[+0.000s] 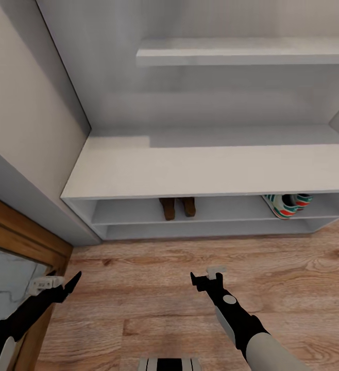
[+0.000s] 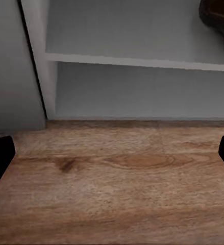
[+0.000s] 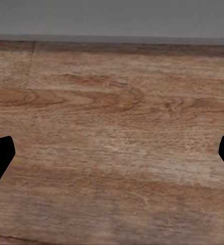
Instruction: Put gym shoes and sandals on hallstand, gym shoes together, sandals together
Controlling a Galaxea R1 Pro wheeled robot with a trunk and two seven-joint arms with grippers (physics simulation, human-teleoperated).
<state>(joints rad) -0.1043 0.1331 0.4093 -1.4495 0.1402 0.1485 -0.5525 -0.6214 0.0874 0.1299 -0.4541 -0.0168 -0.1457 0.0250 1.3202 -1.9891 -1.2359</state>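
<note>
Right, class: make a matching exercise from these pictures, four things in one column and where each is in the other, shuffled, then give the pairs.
Things
1. sandals
2. gym shoes
3. left gripper
4. right gripper

Places
A. right end of the hallstand's upper shelf
B. over the corridor floor, near the wooden frame
C. middle of the upper shelf
D. over bare floor, below the sandals

Pairs: 1-C, 2-A, 3-B, 4-D

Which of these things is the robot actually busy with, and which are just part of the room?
Part of the job:
- sandals, side by side on the rack's upper shelf
- gym shoes, together on the same shelf, further right
- shoe rack
- floor

Just there:
- wall shelf above the rack
- wooden frame at left
</note>
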